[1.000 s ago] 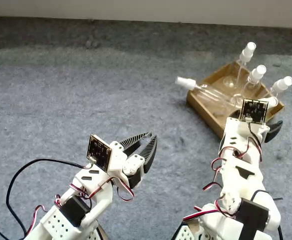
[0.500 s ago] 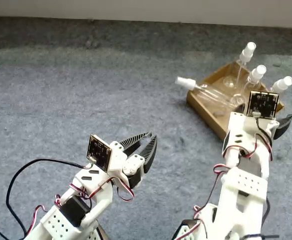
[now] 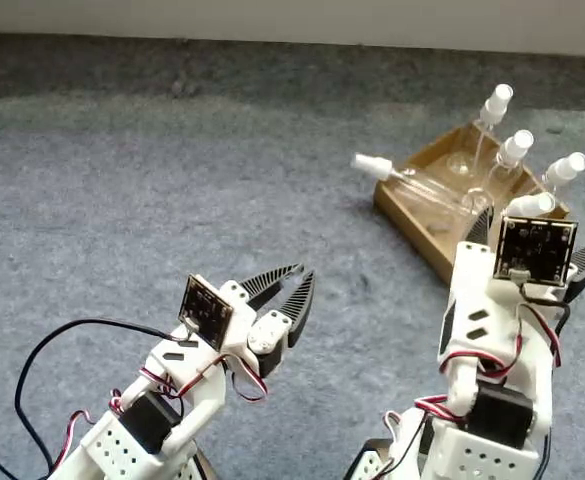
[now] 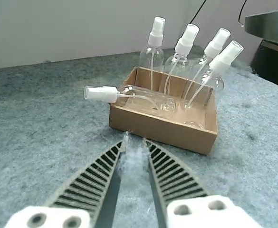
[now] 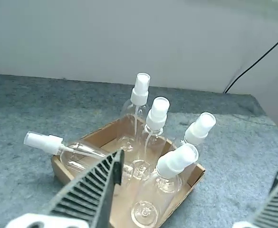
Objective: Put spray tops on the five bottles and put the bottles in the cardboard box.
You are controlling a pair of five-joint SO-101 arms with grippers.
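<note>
Right tool (image 3: 538, 238), jaws spread wide and empty, has drawn back from the cardboard box (image 3: 412, 215) on the worktop. All five bottles (image 3: 517, 150), spray tops fitted, sit inside. Left tool (image 3: 305, 271), narrowly parted, holds nothing. Task judged essentially complete.

Five clear bottles (image 4: 179, 59) fitted with white spray tops (image 4: 100, 93) are being held in a shallow cardboard box (image 4: 162, 130). Four are being stood upright or leaning; the fifth bottle (image 4: 146, 98) is being rested sideways, its top overhanging the rim.
</note>
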